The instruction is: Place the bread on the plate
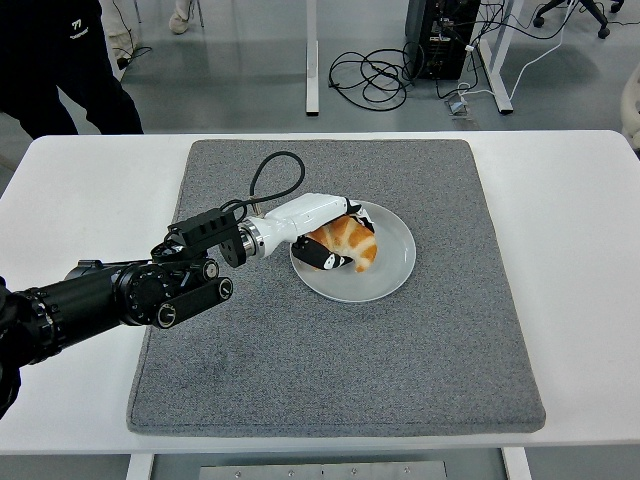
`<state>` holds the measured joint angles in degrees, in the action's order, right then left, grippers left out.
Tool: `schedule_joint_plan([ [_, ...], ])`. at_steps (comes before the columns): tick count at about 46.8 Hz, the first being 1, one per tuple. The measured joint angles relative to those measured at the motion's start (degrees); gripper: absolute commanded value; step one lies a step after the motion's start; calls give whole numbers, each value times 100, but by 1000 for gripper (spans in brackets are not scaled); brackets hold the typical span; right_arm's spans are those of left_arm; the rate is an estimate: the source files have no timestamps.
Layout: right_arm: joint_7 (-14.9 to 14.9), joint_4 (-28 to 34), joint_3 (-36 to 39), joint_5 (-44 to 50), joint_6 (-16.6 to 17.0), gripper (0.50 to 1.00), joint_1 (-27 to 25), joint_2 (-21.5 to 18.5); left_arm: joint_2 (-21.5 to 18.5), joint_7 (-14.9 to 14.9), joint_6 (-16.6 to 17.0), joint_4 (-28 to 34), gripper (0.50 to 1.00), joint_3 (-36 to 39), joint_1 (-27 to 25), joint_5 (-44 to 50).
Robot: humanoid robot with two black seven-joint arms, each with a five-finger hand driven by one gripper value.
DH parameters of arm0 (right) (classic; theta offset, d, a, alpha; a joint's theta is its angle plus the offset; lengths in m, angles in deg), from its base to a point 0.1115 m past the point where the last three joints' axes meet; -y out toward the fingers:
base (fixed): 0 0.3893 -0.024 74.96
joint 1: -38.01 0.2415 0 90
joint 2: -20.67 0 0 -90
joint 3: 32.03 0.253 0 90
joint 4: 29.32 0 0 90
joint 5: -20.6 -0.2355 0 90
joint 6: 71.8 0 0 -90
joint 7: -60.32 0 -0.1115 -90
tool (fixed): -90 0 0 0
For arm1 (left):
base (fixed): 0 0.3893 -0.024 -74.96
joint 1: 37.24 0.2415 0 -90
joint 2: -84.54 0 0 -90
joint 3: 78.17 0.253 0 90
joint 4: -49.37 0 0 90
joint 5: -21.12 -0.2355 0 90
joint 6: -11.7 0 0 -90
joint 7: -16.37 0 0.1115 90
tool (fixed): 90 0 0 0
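Bread [348, 241], a golden croissant with a pale end, lies on the left half of the white plate [392, 262]. The left hand [318, 236] is around it: the white back of the hand covers the bread's left side, and the black fingertips [328, 260] curl under and in front of the bread, so the hand has the bread in its grasp. Whether the bread's weight rests fully on the plate or is partly carried by the fingers, I cannot tell.

The plate stands on the grey mat [330, 350], a little above the mat's middle. The mat covers the centre of the white table [580, 260]. The left arm [120, 295] comes in from the left edge, low over the mat's left side, and a black cable [270, 175] loops up from the wrist.

Behind the table, at the top left, a person in dark clothes [60, 60] stands on the grey floor. Black cables [370, 75] lie on the floor near a dark computer case [440, 35].
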<state>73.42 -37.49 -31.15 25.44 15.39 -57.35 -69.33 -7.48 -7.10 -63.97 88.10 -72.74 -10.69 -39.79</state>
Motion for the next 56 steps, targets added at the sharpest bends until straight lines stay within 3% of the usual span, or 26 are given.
schedule_joint_plan([
  [4,0,0,0,0,0,1000,0,0,0,0,0,2,695,-7,11,70],
  [11,0,0,0,0,0,1000,0,0,0,0,0,3,754,-3,7,269],
  [34,0,-9,0,0,0,1000,0,0,6,0,-4,119,867,-17,18,332],
  [56,0,-8,0,0,0,1000,0,0,-225,6,-18,188,939,-611,-70,1797],
])
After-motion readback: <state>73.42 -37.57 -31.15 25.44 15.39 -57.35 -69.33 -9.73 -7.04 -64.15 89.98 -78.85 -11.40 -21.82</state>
